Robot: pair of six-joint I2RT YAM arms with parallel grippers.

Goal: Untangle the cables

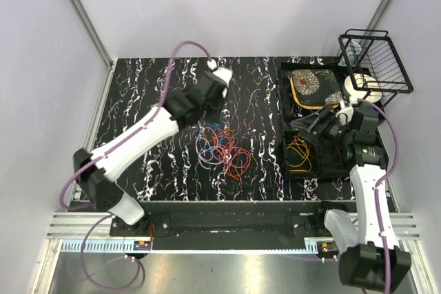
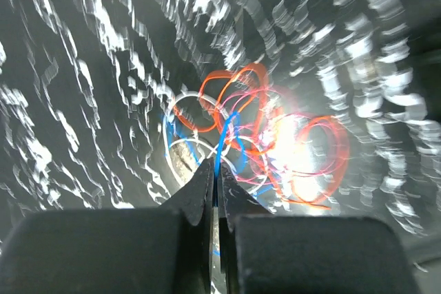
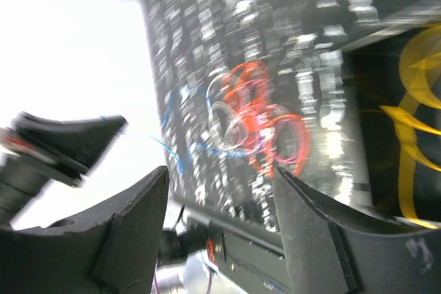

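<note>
A tangle of orange, pink, white and blue cables (image 1: pixel 222 149) lies mid-table; it also shows in the left wrist view (image 2: pixel 265 139) and the right wrist view (image 3: pixel 251 122). My left gripper (image 1: pixel 212 109) hovers just behind the tangle, shut on the blue cable (image 2: pixel 222 146), which runs up from the pile into its jaws (image 2: pixel 217 180). My right gripper (image 1: pixel 325 123) is open and empty over the black tray (image 1: pixel 284 144) at the right, apart from the tangle; its fingers (image 3: pixel 313 225) frame the pile from afar.
A yellow cable (image 1: pixel 300 153) lies coiled in the black tray. A floral pouch (image 1: pixel 313 87) sits at the tray's back. A black wire basket (image 1: pixel 375 67) with a white roll (image 1: pixel 364 87) stands at the back right.
</note>
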